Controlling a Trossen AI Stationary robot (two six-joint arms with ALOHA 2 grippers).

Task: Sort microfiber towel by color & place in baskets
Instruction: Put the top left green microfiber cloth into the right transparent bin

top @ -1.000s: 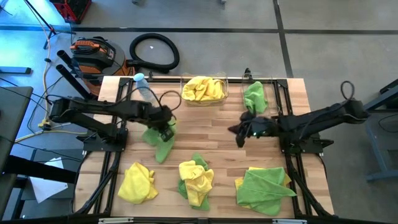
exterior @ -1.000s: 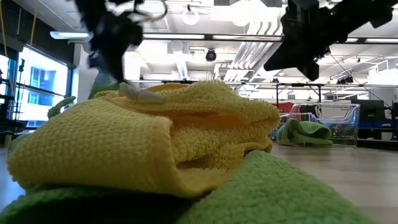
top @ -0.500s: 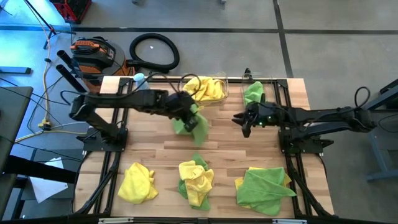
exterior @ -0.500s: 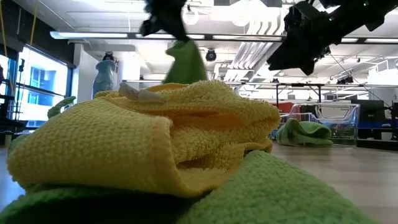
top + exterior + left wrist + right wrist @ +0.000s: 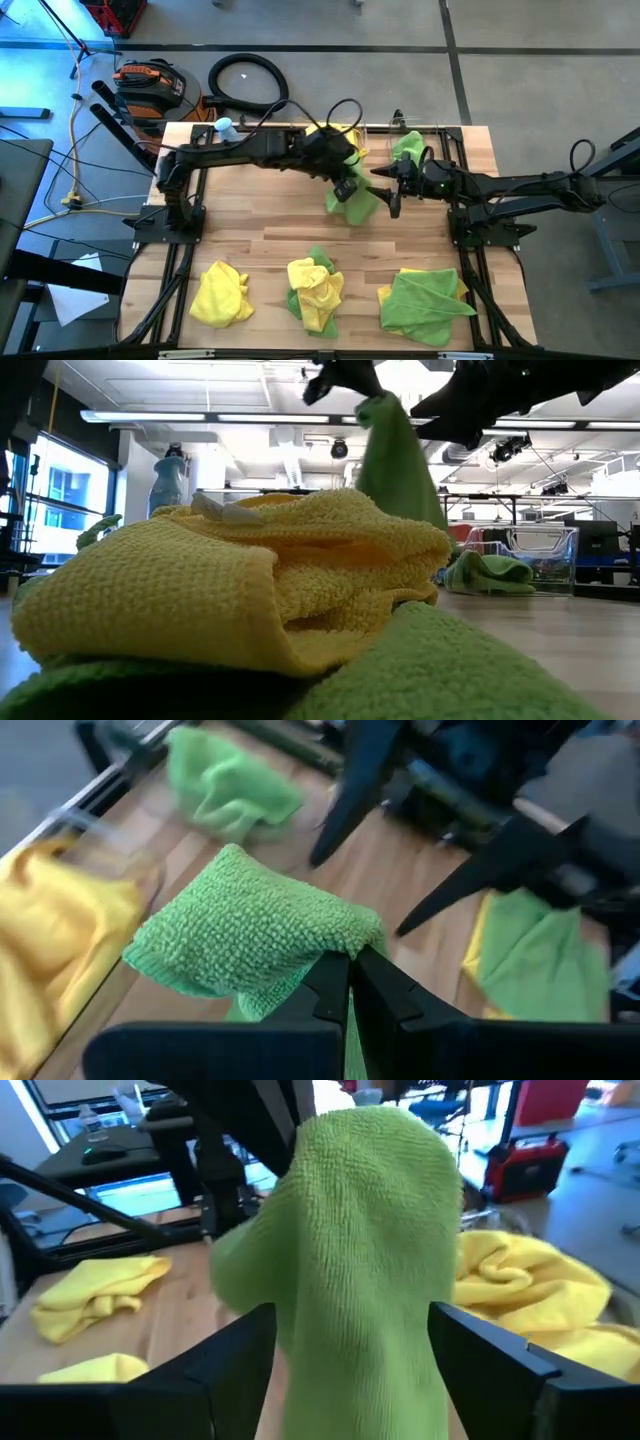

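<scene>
A green microfiber towel (image 5: 358, 203) hangs over the middle of the table, with my left gripper (image 5: 345, 187) shut on its top. My right gripper (image 5: 391, 190) stands open just to the towel's right. In the right wrist view the towel (image 5: 350, 1230) hangs between its two spread fingers (image 5: 240, 1365). Two clear baskets stand at the far edge. The wider one (image 5: 364, 150) holds yellow towels and the narrower one (image 5: 426, 140) holds a green towel (image 5: 408, 152). My left gripper pinches a bunched fold at the towel's top (image 5: 300, 965) between its two fingers (image 5: 335, 982), slanting down from the table's left. The towel hangs below them in a slack bundle, clear of the table. My right gripper's fingers flank the towel; whether they touch it I cannot tell.
Along the near edge lie a yellow towel (image 5: 220, 292), a yellow-and-green pile (image 5: 315, 290) and a green towel over a yellow one (image 5: 425, 300). A water bottle with a blue cap (image 5: 225, 128) stands at the far left corner. The near pile (image 5: 230, 580) fills the low view.
My left gripper has risen and swung toward the table's right and far side with the green towel, lifting it off the wood until it hangs in front of my right gripper. My right gripper has rolled, opened its fingers and edged toward the far side.
</scene>
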